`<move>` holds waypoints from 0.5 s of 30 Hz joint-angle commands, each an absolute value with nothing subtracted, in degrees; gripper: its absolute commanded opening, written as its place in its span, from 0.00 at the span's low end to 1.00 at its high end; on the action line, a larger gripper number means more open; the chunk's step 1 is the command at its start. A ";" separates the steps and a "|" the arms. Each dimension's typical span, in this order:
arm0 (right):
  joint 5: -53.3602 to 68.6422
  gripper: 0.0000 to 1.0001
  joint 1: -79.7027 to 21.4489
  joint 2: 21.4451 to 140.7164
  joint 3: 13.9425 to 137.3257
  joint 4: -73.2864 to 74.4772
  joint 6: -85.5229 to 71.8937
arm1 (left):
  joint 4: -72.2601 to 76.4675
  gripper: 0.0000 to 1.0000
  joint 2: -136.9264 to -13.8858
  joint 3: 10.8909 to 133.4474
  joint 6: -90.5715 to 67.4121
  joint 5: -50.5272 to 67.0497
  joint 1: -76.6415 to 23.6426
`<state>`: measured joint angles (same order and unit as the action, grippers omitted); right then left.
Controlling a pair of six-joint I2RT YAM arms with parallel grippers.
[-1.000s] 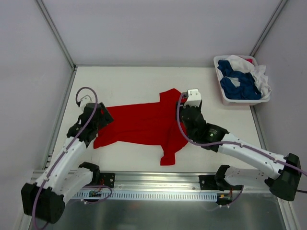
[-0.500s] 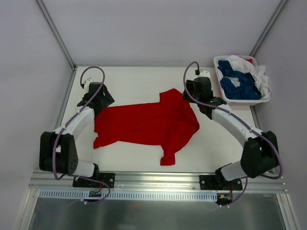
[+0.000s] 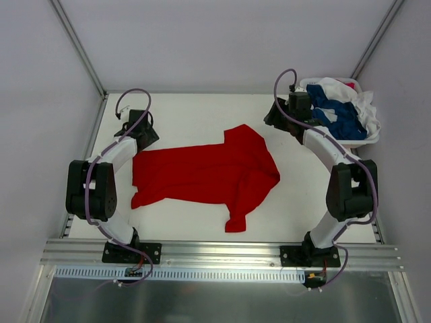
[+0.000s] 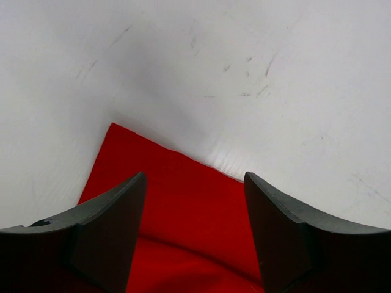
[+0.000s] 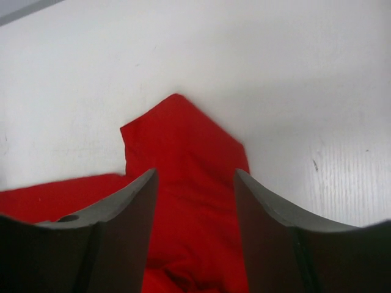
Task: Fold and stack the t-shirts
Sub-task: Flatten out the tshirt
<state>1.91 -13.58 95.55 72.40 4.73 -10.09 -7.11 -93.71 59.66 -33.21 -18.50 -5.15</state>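
red shirt [image 3: 209, 173]: spread sideways mid-table [image 3: 188, 111], hem to the left, collar end to the right, near sleeve poking toward the arm bases. Mostly flat, a bit rumpled round the shoulders. Probably laid out like that as prep for a fold.
left gripper [image 4: 193, 177]: part open, nothing in it. Close by the far hem corner, with that corner beyond and left of the jaws on the wrist cam. Not touching the cloth. Looks to be moving in for a pinch.
right gripper [image 5: 195, 172]: open too, empty. Near the far sleeve tip and aimed at it, just beside the basket [image 3: 343, 143]. Same deal, a matching grab point at the other end.
why both on the far side: one far corner each, likely a set-up for pulling the far edge over toward the near one.
blue and white shirts [image 3: 337, 116]: heaped in the basket at the far right, not yet dealt with.
progress: early, no fold showing, no stack anywhere.
risk: thin single layer on a slick top, easy to miss or grab crooked.
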 commanded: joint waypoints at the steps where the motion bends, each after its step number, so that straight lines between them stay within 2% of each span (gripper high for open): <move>1: 6.50 0.56 -12.04 98.43 77.51 4.56 -11.25 | -9.84 0.65 -93.34 62.14 -31.73 -23.81 -4.66; 5: 8.60 0.55 -10.11 102.73 81.82 5.18 -10.99 | -13.35 0.65 -94.13 63.80 -31.11 -27.42 -3.96; 15: 11.16 0.54 -5.01 105.20 83.32 5.10 -11.16 | -15.47 0.63 -98.61 65.30 -31.20 -23.74 1.83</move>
